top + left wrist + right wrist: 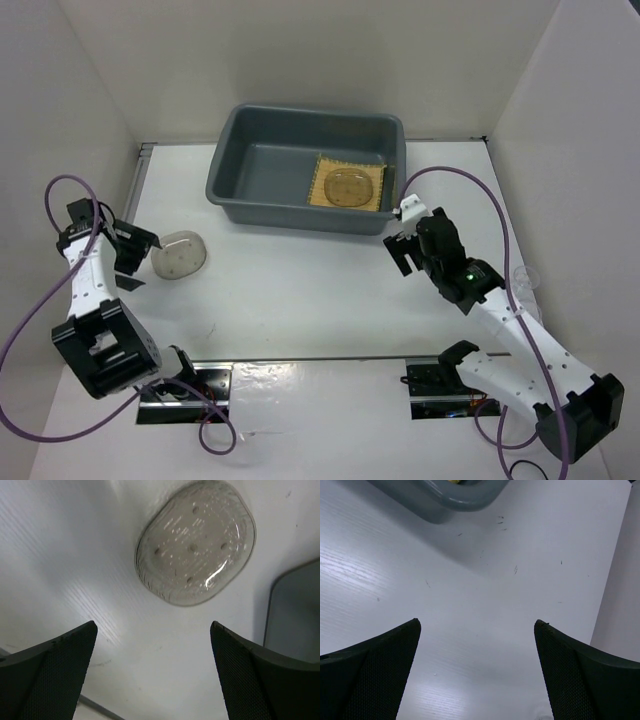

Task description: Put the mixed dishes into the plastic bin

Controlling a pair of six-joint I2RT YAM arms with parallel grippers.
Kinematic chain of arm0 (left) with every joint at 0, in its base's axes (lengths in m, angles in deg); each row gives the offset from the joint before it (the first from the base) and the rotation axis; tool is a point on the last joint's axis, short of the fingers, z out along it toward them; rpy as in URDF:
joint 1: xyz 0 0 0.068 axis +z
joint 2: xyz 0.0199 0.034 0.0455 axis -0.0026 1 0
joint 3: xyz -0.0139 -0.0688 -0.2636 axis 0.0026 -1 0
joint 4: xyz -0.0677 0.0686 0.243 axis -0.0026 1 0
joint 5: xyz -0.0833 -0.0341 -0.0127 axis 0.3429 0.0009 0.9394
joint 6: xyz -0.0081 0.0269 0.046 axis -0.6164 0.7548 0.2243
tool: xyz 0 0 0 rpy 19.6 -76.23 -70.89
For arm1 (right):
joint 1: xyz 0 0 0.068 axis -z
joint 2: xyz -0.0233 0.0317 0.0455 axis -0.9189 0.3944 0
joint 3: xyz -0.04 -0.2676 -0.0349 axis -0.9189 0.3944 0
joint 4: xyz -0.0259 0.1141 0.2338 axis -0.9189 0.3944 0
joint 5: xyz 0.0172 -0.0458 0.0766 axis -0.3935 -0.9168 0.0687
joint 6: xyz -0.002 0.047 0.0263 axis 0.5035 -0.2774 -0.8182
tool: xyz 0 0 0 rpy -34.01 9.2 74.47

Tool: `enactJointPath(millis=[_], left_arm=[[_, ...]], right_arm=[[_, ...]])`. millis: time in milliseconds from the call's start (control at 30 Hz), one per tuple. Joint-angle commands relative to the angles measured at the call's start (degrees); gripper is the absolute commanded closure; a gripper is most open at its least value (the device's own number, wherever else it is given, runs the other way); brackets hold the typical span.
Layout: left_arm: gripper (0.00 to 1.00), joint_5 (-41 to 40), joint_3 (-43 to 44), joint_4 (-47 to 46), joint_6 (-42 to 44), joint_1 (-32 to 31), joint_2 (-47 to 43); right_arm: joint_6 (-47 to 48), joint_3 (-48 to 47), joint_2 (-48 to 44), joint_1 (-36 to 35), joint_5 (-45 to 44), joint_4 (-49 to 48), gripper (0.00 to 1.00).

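Observation:
The grey plastic bin [226, 178] stands at the back middle of the table. Inside it on the right lies the tan bamboo mat [323, 195] with a see-through round plate [351, 186] on top. Another see-through plate [178, 256] lies on the table at the left; it also shows in the left wrist view [195, 542]. My left gripper [137, 255] is open and empty just left of this plate, with the jaws short of it [153, 625]. My right gripper [400, 255] is open and empty over bare table [476, 622], just off the bin's front right corner [460, 495]. A small clear cup [523, 276] stands by the right wall.
White walls close in the table on the left, back and right. Two metal mounting plates [210, 385] lie along the near edge by the arm bases. Purple cables loop beside both arms. A grey bin wall [295, 615] shows at the right of the left wrist view.

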Motion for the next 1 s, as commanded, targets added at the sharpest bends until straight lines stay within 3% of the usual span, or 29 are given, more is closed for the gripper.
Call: enactJointPath(millis=[0, 133, 233, 300, 533, 700, 800, 967], left_arm=[[0.00, 0.50, -2.45, -8.98, 3.67, 1.65, 2.13], [0.01, 6.90, -3.78, -16.54, 7.62, 1.65, 6.52], [0.08, 8.85, -2.82, -17.08, 11.58, 1.65, 13.37], [0.17, 8.34, -0.80, -16.57, 13.51, 1.65, 17.68], [0.21, 3.06, 0.88, -16.56, 18.08, 1.12, 22.26], [0.32, 3.06, 0.35, -19.01, 19.32, 1.12, 25.60], [0.44, 5.85, 0.35, -21.73, 19.85, 1.12, 28.06], [0.81, 7.45, 0.44, -23.24, 19.67, 1.12, 29.47]], right_arm=[[-1.75, 1.61, -1.08, 0.06, -2.20, -1.94, 0.02], [-1.14, 2.32, -1.61, 0.06, -2.20, -2.91, 0.02], [-1.14, 2.32, -1.61, 0.06, -2.20, -2.91, 0.02], [-1.14, 2.32, -1.61, -0.55, -2.20, -2.91, 0.02], [-1.14, 2.32, -2.14, -1.17, -2.20, -3.43, 0.02], [-1.14, 2.32, -2.14, -1.17, -2.20, -3.44, 0.02], [-1.14, 2.32, -1.61, -1.17, -2.20, -3.44, 0.02], [-0.61, 2.85, -1.08, -1.17, -1.58, -3.44, 0.02]])
